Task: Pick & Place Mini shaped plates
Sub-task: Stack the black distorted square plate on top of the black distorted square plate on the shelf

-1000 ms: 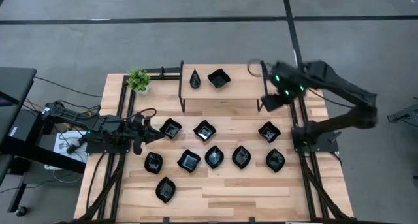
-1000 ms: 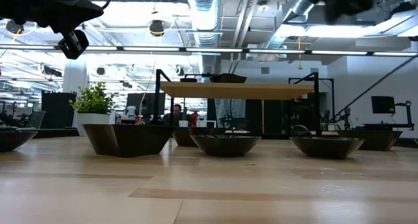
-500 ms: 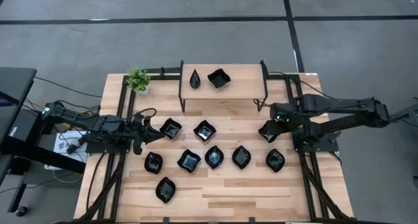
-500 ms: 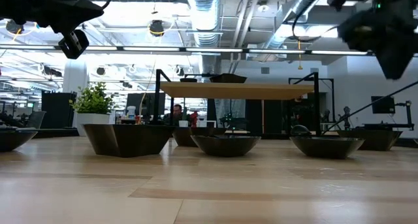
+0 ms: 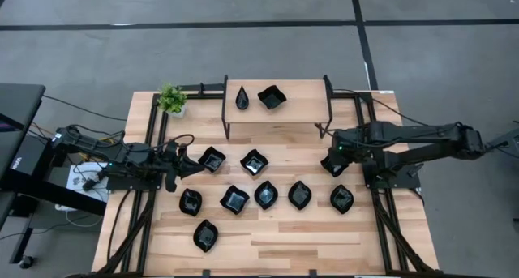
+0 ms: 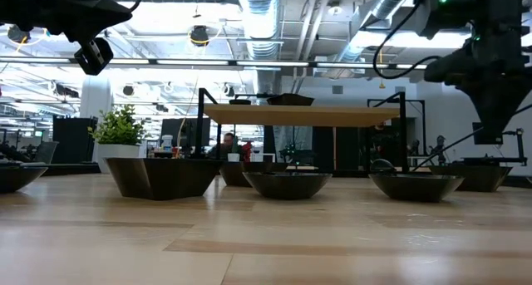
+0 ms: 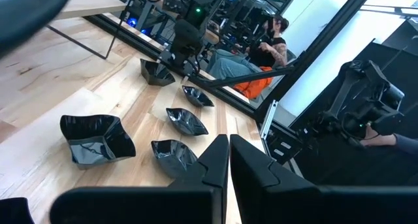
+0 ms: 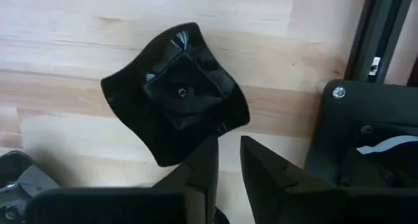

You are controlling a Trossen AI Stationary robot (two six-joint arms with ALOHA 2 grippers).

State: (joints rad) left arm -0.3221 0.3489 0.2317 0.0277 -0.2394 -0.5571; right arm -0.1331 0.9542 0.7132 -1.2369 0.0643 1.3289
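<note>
Above a wavy square plate [image 8: 175, 103], right gripper [image 8: 225, 160], fingers nearly together, no legible writing.

A grey concrete floor [image 5: 243, 51] surrounds the pale wooden table [image 5: 268, 237]; exposed silver ceiling ducts [image 6: 258, 11] hang above a bright room.

Your right arm reaches in from the table's right side, and the right gripper [image 5: 331, 160] points straight down with its fingers [image 8: 202, 160] nearly closed, a narrow gap between them. Your left arm is held raised at the left edge, the left gripper [image 7: 228, 160] with fingers together.
</note>
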